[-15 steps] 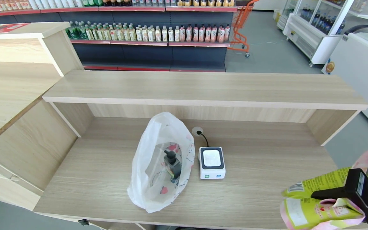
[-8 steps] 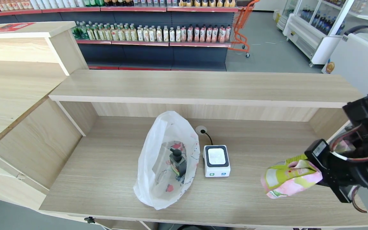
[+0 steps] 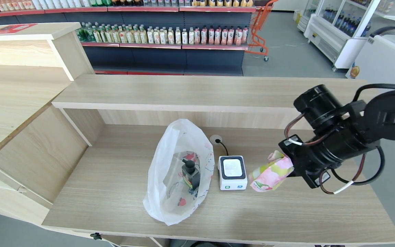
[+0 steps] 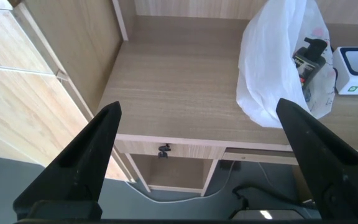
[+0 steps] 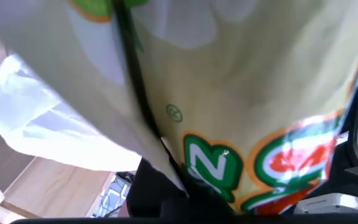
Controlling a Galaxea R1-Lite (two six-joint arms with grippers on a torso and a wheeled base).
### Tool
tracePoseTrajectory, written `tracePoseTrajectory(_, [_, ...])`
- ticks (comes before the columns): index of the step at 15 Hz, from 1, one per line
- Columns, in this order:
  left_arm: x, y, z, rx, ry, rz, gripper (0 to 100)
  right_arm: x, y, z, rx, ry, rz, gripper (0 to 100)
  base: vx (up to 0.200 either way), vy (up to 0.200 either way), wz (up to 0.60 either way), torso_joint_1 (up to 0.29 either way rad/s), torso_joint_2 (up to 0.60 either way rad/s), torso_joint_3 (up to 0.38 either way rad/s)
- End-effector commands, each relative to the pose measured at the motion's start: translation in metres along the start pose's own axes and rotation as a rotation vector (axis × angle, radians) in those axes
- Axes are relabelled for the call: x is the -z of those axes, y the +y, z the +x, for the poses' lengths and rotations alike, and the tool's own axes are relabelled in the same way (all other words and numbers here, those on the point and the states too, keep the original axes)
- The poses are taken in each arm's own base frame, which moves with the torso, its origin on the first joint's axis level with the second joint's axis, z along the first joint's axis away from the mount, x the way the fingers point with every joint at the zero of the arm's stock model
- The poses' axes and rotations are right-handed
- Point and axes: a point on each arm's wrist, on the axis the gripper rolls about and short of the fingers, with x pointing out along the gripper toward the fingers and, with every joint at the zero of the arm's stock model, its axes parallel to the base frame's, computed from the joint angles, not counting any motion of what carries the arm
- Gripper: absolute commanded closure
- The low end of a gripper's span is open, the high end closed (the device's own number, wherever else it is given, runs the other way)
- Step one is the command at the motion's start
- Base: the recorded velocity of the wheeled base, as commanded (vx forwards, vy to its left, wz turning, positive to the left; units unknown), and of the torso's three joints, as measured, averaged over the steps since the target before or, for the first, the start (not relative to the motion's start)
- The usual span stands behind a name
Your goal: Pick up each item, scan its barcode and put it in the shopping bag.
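**Right gripper has the pouch beside the scanner; left gripper open and empty**

Left gripper [image 4: 197, 168]: fingers spread wide with nothing between them. It hangs off the near left corner of the counter [image 3: 286, 212], out in front of its front edge and well apart from everything on it.

Right gripper [image 3: 287, 165]: clamped on a green and pink snack pouch [image 3: 271, 173]. The head view hides the fingertips behind the pouch, so I can't tell how far they close. The pouch hangs off the gripper above the counter top, so the grasp looks real. In the right wrist view the pouch [image 5: 229, 93] sits hard up against the camera.

Pouch position: its free end points toward the scanner [image 3: 232, 172], just beside the scanner's right edge. I can't tell whether they touch. It is beside the scan window, not over it.

Shopping bag [image 3: 178, 171]: just left of the scanner, standing open with its mouth facing up. A dark pump bottle [image 3: 190, 175] is inside.

A cable [image 3: 222, 148] runs from the scanner back to a port in the counter. Behind that are the upper ledge [image 3: 218, 92], then the drink shelves [image 3: 163, 34] and an orange trolley [image 3: 261, 24].
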Motion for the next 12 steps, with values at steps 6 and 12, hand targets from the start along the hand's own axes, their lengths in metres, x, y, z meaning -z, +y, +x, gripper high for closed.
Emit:
tracePoseTrajectory(6, [0.000, 0.000, 0.000, 0.000, 0.000, -0.001, 0, 0.017, 0.024, 0.072, 0.087, 0.031, 0.090, 100, 0.000, 0.000, 0.00, 0.000, 0.00, 0.000])
tracePoseTrajectory(12, [0.000, 0.000, 0.000, 0.000, 0.000, -0.001, 0, 0.017, 0.042, 0.094, 0.067, 0.030, 0.090, 100, 0.000, 0.000, 0.00, 0.000, 0.00, 0.000])
